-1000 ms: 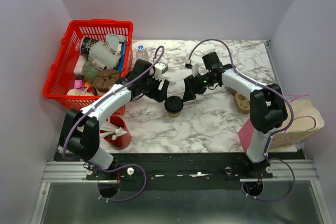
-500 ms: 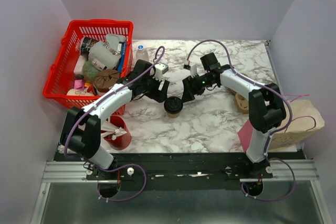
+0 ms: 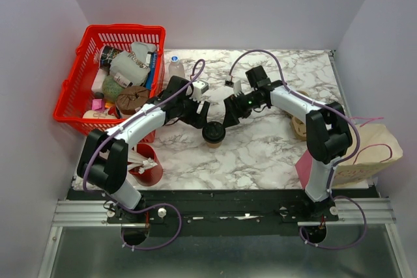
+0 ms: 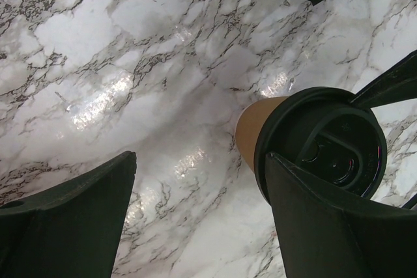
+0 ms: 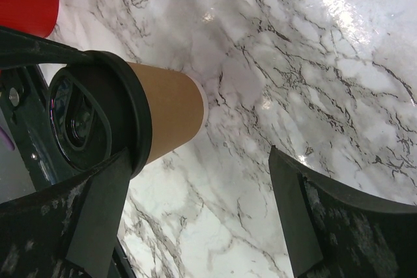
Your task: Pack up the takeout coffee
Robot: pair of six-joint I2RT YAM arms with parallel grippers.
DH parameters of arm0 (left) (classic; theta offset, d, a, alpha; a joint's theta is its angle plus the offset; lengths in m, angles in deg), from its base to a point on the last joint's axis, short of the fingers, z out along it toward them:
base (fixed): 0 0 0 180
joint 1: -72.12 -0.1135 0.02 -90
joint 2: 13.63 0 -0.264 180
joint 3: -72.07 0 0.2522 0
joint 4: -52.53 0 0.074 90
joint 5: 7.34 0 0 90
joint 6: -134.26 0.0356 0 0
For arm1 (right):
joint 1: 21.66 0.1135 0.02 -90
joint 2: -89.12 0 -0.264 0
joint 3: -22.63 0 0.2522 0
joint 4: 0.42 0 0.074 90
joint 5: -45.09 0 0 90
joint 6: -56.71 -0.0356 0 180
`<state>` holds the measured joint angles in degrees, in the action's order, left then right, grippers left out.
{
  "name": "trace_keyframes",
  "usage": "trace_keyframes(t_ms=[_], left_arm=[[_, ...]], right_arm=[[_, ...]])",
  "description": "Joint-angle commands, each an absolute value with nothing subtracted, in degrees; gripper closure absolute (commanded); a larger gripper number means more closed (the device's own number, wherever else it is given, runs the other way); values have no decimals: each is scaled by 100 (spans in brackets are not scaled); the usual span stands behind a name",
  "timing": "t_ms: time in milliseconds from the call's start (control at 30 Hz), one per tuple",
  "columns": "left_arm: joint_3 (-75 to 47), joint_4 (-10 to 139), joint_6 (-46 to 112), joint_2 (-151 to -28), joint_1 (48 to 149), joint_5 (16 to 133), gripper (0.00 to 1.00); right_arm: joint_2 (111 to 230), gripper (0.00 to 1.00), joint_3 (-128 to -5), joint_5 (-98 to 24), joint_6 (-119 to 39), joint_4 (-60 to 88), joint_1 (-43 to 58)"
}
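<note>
A: Whereabouts of the takeout coffee?

B: Stood upright on the marble worktop, a little toward 8 o'clock from the middle. Wore a black lid over tan paper.

A: Held by anything?

B: No. Sat free between the two arms. Found the left claw close at 10 o'clock of the cup, spread wide apart and clamped on nothing. Found the right claw close at 1 o'clock, likewise spread wide and gripping nothing.

A: Anything more from the wrists?

B: Saw mostly bare marble inside the left claw in the left wrist view, with the takeout coffee off toward 3 o'clock, partly behind one finger. Saw bare marble inside the right claw in the right wrist view too, with the takeout coffee off toward 9 o'clock, partly behind a finger. Could not tell whether any fingertip touched the lid.

A: Surroundings?

B: Noted a red basket of clutter far out at 10 o'clock of the cup, a red cup with white sticks at 8 o'clock, a brown pulp carrier at 3 o'clock, and a paper bag beyond that, off the worktop's edge.
</note>
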<state>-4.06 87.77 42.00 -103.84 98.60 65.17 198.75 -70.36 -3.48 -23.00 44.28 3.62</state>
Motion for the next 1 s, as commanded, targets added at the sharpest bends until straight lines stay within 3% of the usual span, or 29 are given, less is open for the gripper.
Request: trace_keyframes(t_ms=[0,500,967], left_arm=[[-172,8783,4224,-10574,9875,6649,13],[295,8642,4347,-10495,9919,6851,15],[-655,8581,4576,-10178,9910,5129,12]], right_arm=[[20189,7,-6945,-975,-2081,4481,541],[20171,8,-6865,-1301,-1931,4489,673],[19784,7,-7621,-958,-1597,4788,664]])
